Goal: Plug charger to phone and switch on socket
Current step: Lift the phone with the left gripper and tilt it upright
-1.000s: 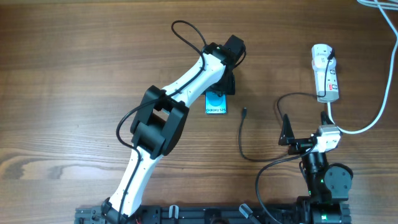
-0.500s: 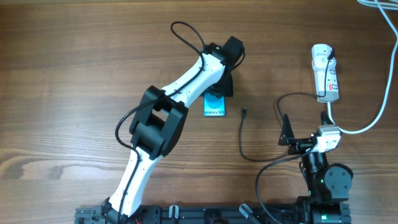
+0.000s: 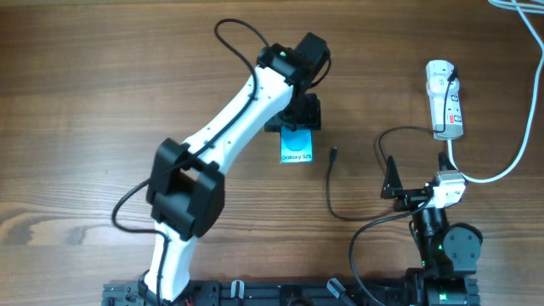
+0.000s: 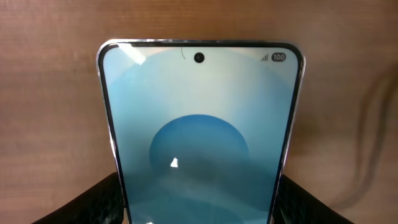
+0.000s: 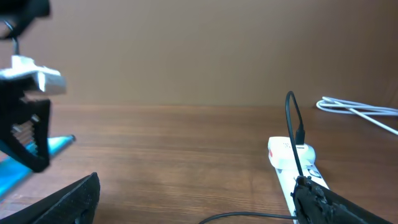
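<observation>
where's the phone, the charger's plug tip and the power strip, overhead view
cyan-screened flat smartphone (image 3: pixel 296 146): overhead, screen centre
small black charger plug tip (image 3: pixel 334 154): overhead, cable's free end
white elongated power strip (image 3: pixel 445 104): overhead, mid-body

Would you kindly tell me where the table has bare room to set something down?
The wide wood left of the left arm is bare, but cables lie on the strip between its end effector and the socket. It is crowded around the phone, the charger and the right arm.
</observation>
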{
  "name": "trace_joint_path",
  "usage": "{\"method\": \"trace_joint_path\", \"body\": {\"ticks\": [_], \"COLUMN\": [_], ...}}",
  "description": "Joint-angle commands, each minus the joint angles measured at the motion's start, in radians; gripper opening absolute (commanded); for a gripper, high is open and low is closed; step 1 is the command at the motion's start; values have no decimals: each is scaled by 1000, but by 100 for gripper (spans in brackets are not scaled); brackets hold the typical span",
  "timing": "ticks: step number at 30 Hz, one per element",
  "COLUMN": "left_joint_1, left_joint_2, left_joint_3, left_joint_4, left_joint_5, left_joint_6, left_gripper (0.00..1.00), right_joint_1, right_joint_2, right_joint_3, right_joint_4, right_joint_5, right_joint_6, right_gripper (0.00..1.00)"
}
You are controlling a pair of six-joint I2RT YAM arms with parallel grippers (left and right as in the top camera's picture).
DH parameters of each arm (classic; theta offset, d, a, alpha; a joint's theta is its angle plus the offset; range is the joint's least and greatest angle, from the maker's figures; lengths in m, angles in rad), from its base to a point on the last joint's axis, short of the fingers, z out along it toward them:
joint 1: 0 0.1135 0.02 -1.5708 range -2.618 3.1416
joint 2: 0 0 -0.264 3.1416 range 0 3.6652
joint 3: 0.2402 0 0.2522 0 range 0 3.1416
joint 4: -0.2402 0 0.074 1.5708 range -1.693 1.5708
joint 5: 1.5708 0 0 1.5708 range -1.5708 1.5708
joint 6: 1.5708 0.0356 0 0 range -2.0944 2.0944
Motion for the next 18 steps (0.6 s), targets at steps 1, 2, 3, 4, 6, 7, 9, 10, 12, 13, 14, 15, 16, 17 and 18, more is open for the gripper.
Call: {"method": "trace_joint_path", "body": {"ticks": [1,2,3,4,6,7,9,10,12,13,14,15,16,17,18], "left_joint_1": [37,47,56,71,100,115,145,166,201,217,235,254,266,282,295], "left_joint_2": [-82,-93,-102,-115,-135,-143,-156,-162,-167,-167,-167,-167,-167,-167,-167], "left_joint_3": [1,1,1,1,1,1,1,1,1,1,1,1,1,1,1], "left_joint_4": [-39,-44,-47,-48,-50,-50,-50,-50,-50,-50,-50,-50,-50,-50,-50], "left_joint_5": [219,275,320,400,523,579,668,728,837,897,959,1026,1057,1088,1108], "left_joint_6": [5,6,6,10,13,13,13,13,12,12,12,12,12,12,12], "left_gripper": [69,68,67,66,65,65,65,65,65,65,65,65,65,65,65], "right_joint_1": [6,6,6,6,6,6,6,6,6,6,6,6,6,6,6], "right_joint_2": [-9,-9,-9,-9,-9,-9,-9,-9,-9,-9,-9,-9,-9,-9,-9], "right_joint_3": [-1,-1,-1,-1,-1,-1,-1,-1,-1,-1,-1,-1,-1,-1,-1], "right_joint_4": [3,3,3,3,3,3,3,3,3,3,3,3,3,3,3], "right_joint_5": [13,13,13,13,13,13,13,13,13,13,13,13,13,13,13], "right_joint_6": [13,13,13,13,12,13,13,12,13,12,13,13,13,12,13], "right_gripper": [100,100,100,100,100,100,100,100,100,100,100,100,100,100,100]}}
